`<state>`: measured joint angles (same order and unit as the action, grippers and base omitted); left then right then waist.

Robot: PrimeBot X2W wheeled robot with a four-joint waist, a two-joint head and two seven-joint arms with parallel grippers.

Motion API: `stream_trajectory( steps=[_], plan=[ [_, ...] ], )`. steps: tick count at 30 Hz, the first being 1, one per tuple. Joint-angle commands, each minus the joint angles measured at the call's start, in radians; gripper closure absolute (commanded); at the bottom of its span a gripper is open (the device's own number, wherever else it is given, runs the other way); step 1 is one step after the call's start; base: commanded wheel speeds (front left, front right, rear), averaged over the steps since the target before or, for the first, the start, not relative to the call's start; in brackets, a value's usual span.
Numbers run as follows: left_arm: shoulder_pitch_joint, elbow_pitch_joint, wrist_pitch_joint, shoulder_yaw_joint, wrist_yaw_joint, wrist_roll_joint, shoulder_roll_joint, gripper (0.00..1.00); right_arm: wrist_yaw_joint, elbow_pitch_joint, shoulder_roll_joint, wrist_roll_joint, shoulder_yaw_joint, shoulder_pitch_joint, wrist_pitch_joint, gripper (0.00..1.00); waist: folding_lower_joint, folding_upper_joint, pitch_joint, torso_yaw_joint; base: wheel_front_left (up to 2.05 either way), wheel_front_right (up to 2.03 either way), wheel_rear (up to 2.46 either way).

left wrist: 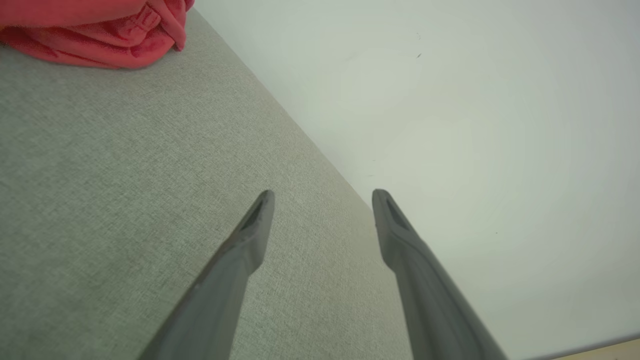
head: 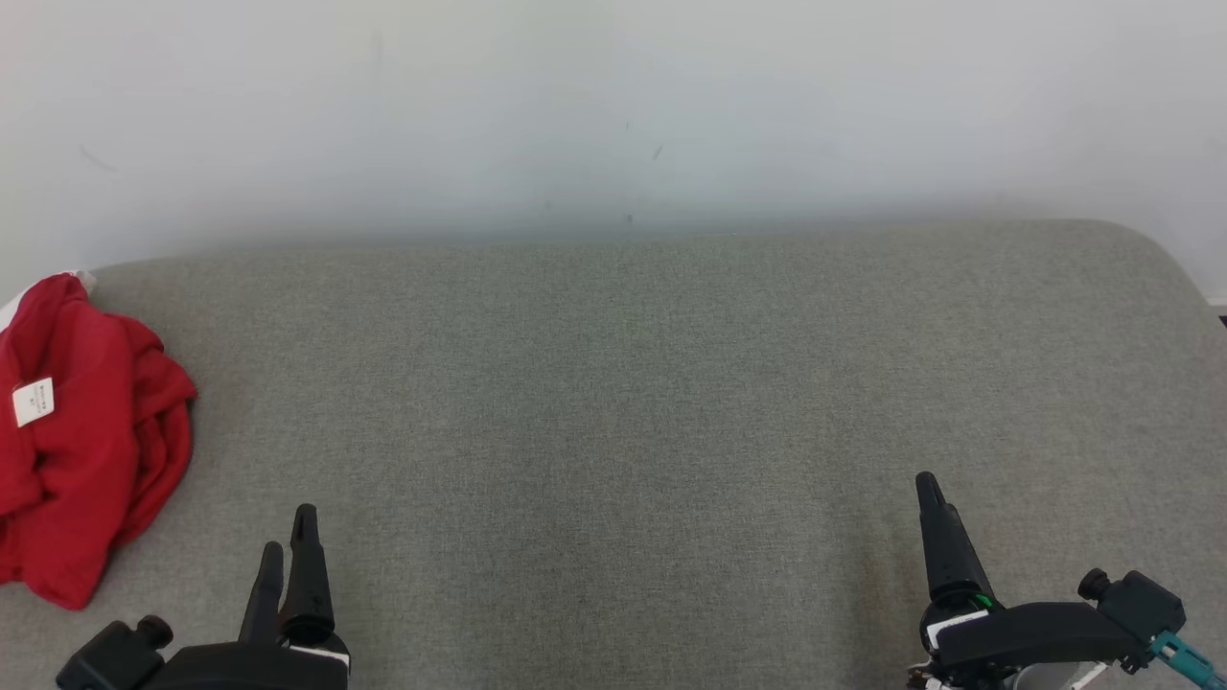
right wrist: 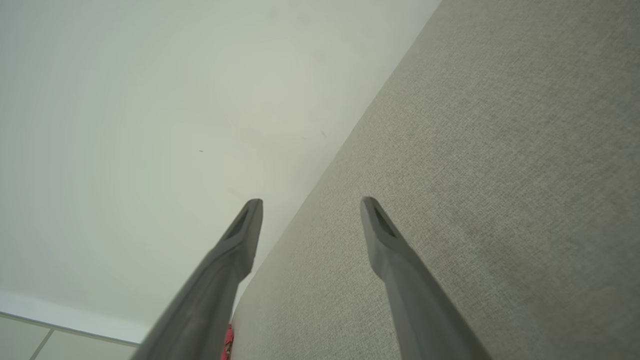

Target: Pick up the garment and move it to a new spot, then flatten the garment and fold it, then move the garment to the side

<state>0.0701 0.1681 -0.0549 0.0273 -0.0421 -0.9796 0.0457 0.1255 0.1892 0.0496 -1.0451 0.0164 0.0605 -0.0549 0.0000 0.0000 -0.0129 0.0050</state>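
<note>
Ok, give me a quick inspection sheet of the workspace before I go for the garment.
Surface: grey fabric pad, flat, no wrinkles seen.
Job's things: red garment, crumpled at the pad's left edge and partly cut off by the head view; white label facing up.
Clutter: nothing seen.
Tools: left tool open, holding nothing, near the garment but apart from it; right tool open, holding nothing, over the pad's right side.
Cables: teal plug at the right wrist; nothing trailing on the pad.
Surroundings: pale wall right behind the pad.
</note>
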Motion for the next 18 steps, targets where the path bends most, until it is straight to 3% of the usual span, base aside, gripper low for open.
stream_trajectory(
  steps=[1,18],
  plan=[
    [0.011,-0.018,-0.011,-0.007,0.008,0.053,0.004,0.0,0.005,-0.02,0.0,0.045,-0.006,0.005,-0.012,0.0,0.0,0.0,0.001,0.0,0.0,0.0,0.0],
    [-0.002,-0.023,-0.063,-0.05,0.042,0.347,0.008,0.0,0.006,-0.033,0.001,0.302,-0.028,-0.008,-0.063,0.0,0.0,0.0,0.006,0.003,0.0,0.0,0.0]
  ],
)
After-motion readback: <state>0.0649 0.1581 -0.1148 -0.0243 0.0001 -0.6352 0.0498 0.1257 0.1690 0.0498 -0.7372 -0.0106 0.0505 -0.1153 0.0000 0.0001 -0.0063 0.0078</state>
